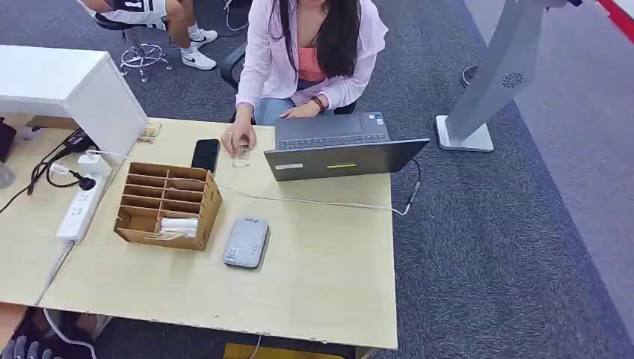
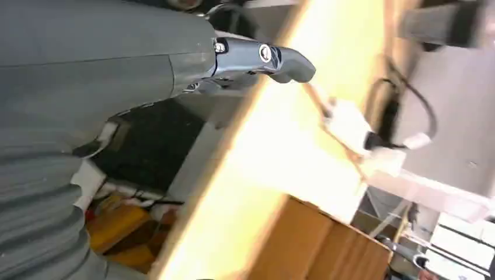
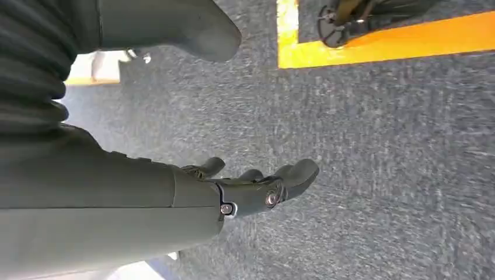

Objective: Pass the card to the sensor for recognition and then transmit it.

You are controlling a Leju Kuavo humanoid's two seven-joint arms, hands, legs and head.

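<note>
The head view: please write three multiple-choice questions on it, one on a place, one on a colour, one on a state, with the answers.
1. Where does the grey card reader lie?
A. on the laptop
B. on the table beside the wooden organizer
C. on the carpet

2. What colour is the power strip?
A. white
B. red
C. black

3. In what state is the laptop?
A. closed flat
B. open
C. standing on its edge

Answers:
1 B, the reader rests on the table just right of the organizer.
2 A, it is white, with a black cable plugged in.
3 B, its keyboard faces the seated person.
</note>
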